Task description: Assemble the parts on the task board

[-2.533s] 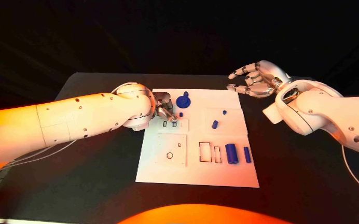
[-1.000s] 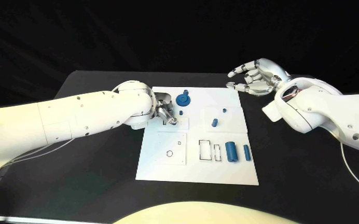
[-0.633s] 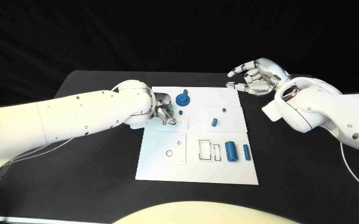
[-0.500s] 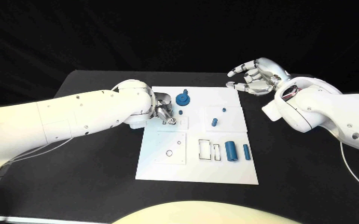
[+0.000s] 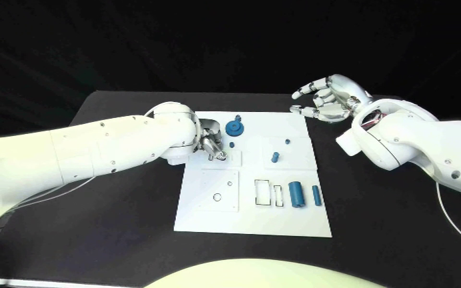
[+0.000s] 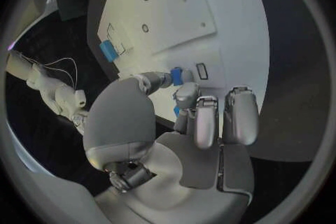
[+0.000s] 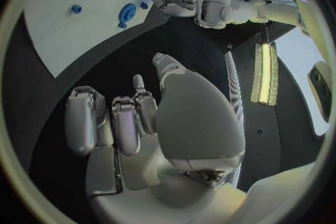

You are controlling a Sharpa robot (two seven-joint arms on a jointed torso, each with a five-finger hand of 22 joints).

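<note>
The left hand (image 5: 208, 143) pinches a blue part (image 6: 176, 75) low over the board (image 5: 252, 221), apparently to seat it, while the right hand (image 5: 326, 105) hovers aside, empty and loosely spread.

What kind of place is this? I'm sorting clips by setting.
Likely a robot test lab: a white task board with small blue parts on a black table, dark backdrop behind, worked by the left hand.

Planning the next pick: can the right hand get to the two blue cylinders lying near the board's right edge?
Probably yes. The right hand is open and holds nothing, hovering off the board's far right corner, and nothing stands over the cylinders; the left hand works across the board.
</note>
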